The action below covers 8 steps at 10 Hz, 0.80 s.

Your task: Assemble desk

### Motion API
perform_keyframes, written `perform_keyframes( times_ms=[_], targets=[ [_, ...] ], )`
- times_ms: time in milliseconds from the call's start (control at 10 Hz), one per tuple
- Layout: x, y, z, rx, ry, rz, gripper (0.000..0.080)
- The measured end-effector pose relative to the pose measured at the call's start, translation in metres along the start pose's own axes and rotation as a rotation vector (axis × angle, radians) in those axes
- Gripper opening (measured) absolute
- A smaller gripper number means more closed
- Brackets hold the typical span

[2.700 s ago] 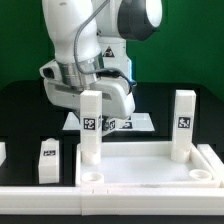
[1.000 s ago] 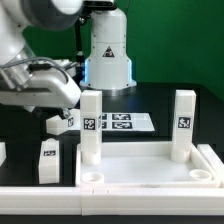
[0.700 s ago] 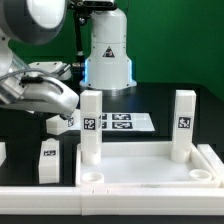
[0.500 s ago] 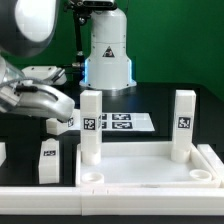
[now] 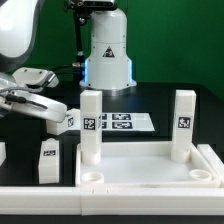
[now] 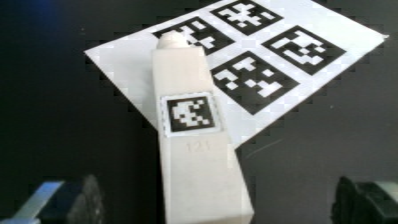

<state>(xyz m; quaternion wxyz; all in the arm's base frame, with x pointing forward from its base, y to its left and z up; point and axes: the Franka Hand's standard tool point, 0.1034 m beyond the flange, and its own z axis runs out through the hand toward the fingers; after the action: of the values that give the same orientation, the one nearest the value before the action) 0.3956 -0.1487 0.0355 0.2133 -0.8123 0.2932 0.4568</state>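
The desk slab [image 5: 140, 165] lies flat at the front with two white legs standing upright in its far sockets, one left [image 5: 91, 125] and one right [image 5: 183, 122]. A third leg [image 6: 196, 130] lies on the table, its far end over the marker board [image 6: 267, 50]; it shows in the exterior view [image 5: 70, 120] just beside my hand. My gripper [image 6: 210, 203] is open, and its dark fingers [image 6: 63, 200] stand apart on both sides of this leg without touching it. In the exterior view the gripper [image 5: 50, 118] hangs at the left.
A loose leg [image 5: 48, 160] lies left of the slab, and another white part [image 5: 2, 152] shows at the exterior view's left edge. The white border rail [image 5: 110, 192] runs along the front and right. The marker board [image 5: 130, 122] lies behind the slab.
The arm has swung from behind the left upright leg to the exterior view's left and is now over the lying leg. The third leg has moved to the left; the other legs and slab have not moved.
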Motion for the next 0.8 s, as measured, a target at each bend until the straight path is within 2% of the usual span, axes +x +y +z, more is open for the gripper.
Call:
perform_keyframes(
  times_ms=[100, 300, 500, 600, 800],
  targets=[
    [0.001, 0.000, 0.001, 0.002, -0.003, 0.007, 0.0649],
    [0.012, 0.006, 0.019, 0.018, -0.042, 0.067, 0.0649],
    [0.014, 0.008, 0.034, 0.013, -0.089, 0.127, 0.0649],
    [0.015, 0.008, 0.033, 0.011, -0.086, 0.123, 0.0649],
    [0.015, 0.008, 0.033, 0.011, -0.085, 0.124, 0.0406]
  ],
)
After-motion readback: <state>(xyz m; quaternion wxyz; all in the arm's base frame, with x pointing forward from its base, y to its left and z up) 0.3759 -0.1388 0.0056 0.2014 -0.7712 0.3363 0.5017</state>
